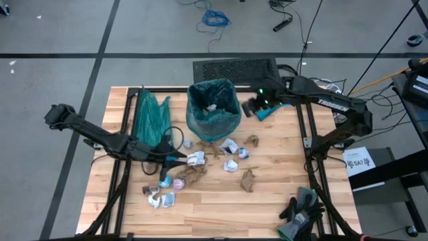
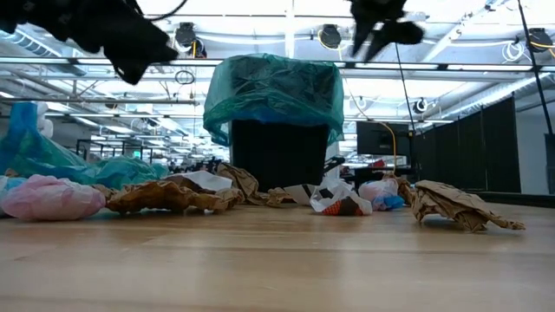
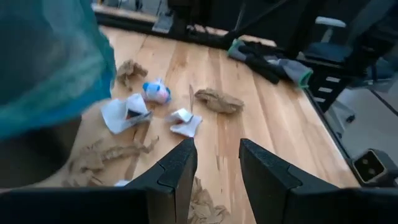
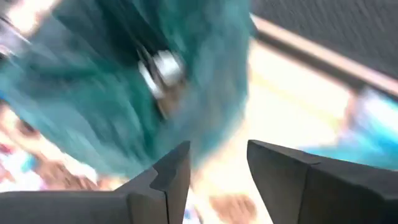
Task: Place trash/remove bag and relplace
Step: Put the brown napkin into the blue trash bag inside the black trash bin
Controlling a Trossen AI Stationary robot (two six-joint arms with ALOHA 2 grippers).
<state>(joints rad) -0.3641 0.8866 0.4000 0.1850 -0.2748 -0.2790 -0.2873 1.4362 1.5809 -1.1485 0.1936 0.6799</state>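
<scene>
The left gripper [image 1: 175,159] hovers high over the scraps in the middle of the tabletop [image 1: 267,201], its fingers [image 3: 177,171] apart with nothing between them, and I'd say the step in hand is picking up the next scrap to carry to the bin [image 1: 214,110]. To do it well, it should settle on one scrap, come straight down with a finger on either side, and close on the bulk of the crumple rather than a loose edge, which would likely slip free on the lift. The trash [image 1: 194,173] is a loose scatter: long twisted wads of brown paper, small white wrappers with dark insides, a few pale blue and pink bits. Most of it lies in front of the bin, some of it touching or overlapping; one brown wad [image 1: 248,179] sits apart from the rest, an easier target. Farther back stands the dark bin, lined with a green bag that hangs over its rim, a little trash already inside. The right gripper [image 1: 249,107] hangs raised just beside the bin's rim, fingers apart and empty.
</scene>
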